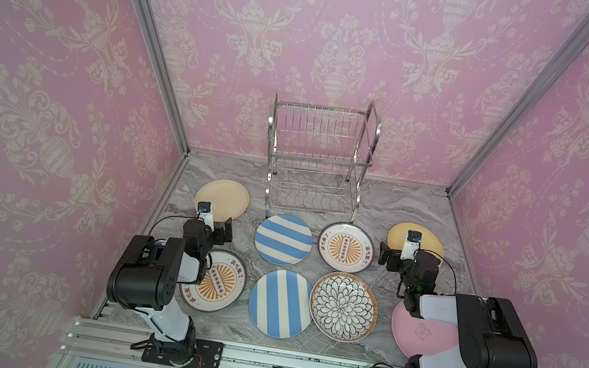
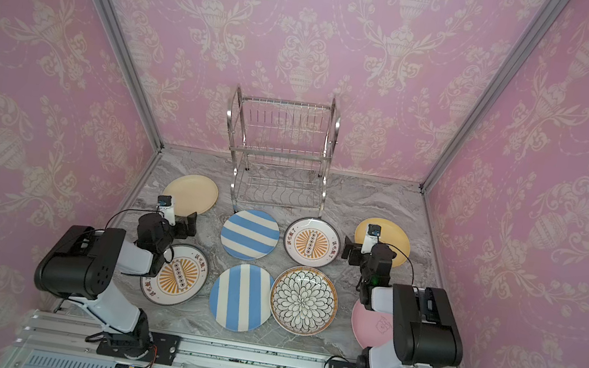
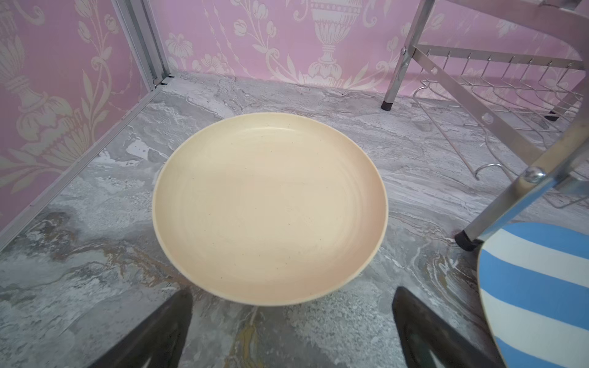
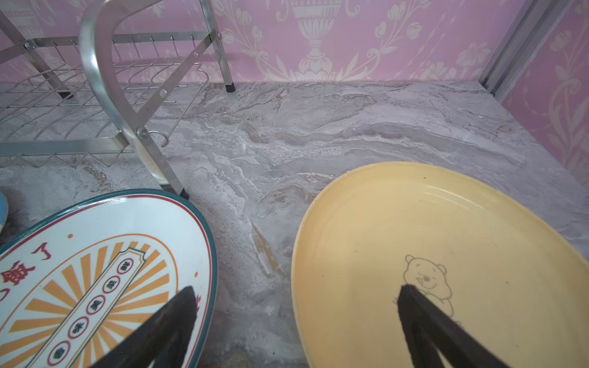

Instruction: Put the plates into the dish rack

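Flat on the bench [image 3: 95,223], the cream plate [image 3: 269,207] is found directly ahead of the left tool [image 3: 293,291], which is spread wide, empty. The right tool [image 4: 296,288] is likewise spread, empty.

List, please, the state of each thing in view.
Dish rack: upright, both tiers empty.
Striped plates: lying flat, unracked.
Sunburst plates: lying flat, unracked.
Petal plate: lying flat, unracked.
Cream plate: lying flat, unracked.
Yellow plate: lying flat, unracked.
Pink plate: lying flat, unracked.
Left tool: open, empty.
Right tool: open, empty.
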Available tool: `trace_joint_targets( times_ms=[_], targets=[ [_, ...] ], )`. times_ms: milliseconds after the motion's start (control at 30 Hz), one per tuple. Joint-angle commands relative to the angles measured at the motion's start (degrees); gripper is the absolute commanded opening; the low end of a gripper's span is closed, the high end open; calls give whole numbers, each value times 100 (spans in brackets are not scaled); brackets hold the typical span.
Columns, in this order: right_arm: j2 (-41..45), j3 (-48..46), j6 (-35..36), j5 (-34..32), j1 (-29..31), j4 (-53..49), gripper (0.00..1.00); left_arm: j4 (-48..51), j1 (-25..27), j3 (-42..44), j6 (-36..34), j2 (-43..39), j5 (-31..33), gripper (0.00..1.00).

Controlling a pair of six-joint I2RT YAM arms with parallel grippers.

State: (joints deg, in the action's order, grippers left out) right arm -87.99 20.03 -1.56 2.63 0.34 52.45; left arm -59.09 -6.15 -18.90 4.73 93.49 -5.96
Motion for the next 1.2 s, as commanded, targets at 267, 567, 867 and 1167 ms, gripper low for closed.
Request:
trace_joint_targets(
  times_ms=[267, 567, 867, 1167],
  targets=[
    [-49, 103, -89, 48, -42, 107, 100, -63, 35, -87, -166, 64, -142, 99],
    [-44, 106, -85, 54, -43, 90, 100, -52, 35, -91, -166, 64, -151, 99],
    [-48, 107, -85, 49, -40, 90, 100, -38, 35, -105, -162, 64, -144, 99],
    [313, 173, -172, -128, -51, -347, 100, -85, 35, -57, -114, -17, -30, 99]
  ],
)
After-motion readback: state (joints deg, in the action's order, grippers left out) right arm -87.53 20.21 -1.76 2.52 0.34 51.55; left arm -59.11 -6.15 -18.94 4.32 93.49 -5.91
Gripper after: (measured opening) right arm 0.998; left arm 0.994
